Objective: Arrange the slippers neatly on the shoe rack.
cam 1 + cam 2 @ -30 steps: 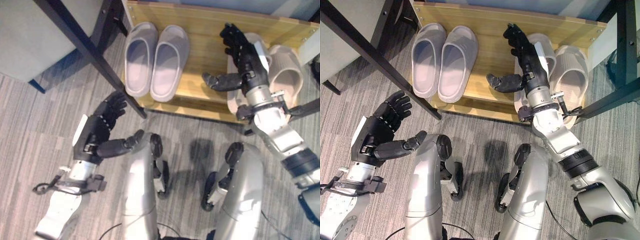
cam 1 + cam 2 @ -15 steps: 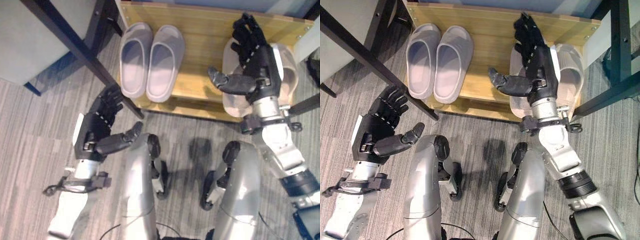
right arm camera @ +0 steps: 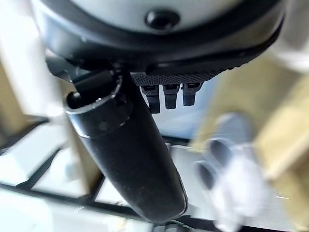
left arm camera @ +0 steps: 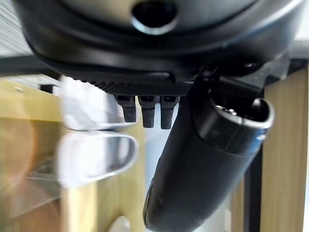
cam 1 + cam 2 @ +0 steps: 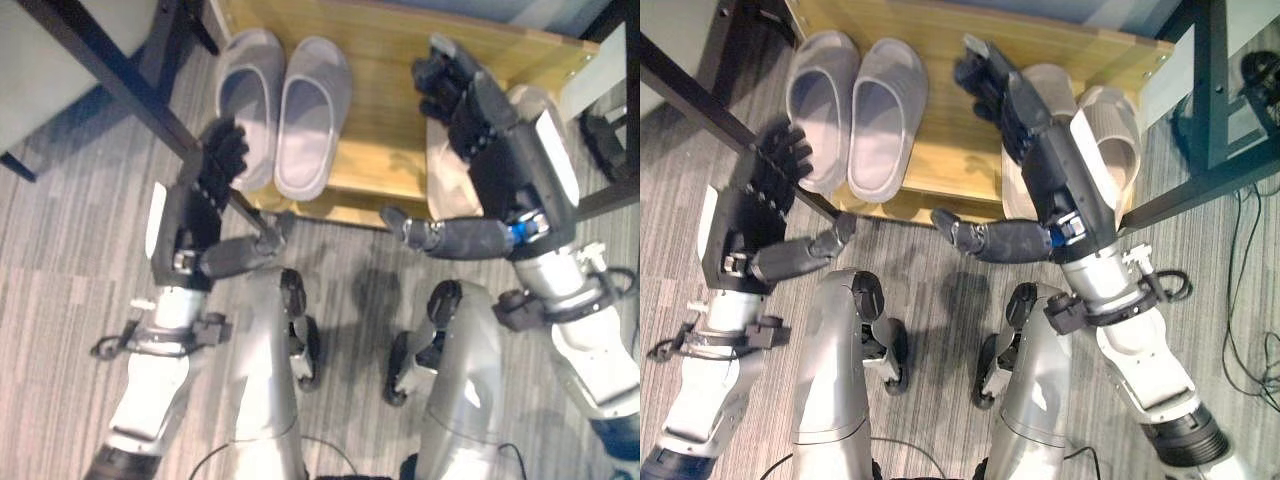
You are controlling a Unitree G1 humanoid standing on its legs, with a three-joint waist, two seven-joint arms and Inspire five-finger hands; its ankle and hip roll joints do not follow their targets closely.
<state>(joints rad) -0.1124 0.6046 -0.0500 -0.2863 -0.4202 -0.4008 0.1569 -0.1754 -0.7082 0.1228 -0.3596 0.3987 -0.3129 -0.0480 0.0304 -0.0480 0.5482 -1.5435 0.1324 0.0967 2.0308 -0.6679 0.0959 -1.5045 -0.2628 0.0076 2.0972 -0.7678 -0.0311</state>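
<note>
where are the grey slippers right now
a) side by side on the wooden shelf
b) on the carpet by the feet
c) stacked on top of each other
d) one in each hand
a: the grey slippers lie side by side on the wooden shelf, and both the left hand and the right hand are open and hold nothing.

I see the shoe rack (image 5: pixel 940 165) at 12 o'clock on the carpet (image 5: pixel 930 300). Left pair of slippers (image 5: pixel 850 105) sits side by side on its shelf at approx. 11; right pair (image 5: pixel 1095 135) at approx. 1, partly behind the right hand (image 5: pixel 1060 175). Left hand (image 5: pixel 750 225) is at 9, over the carpet, beside a dark frame post at the rack's left end.
</note>
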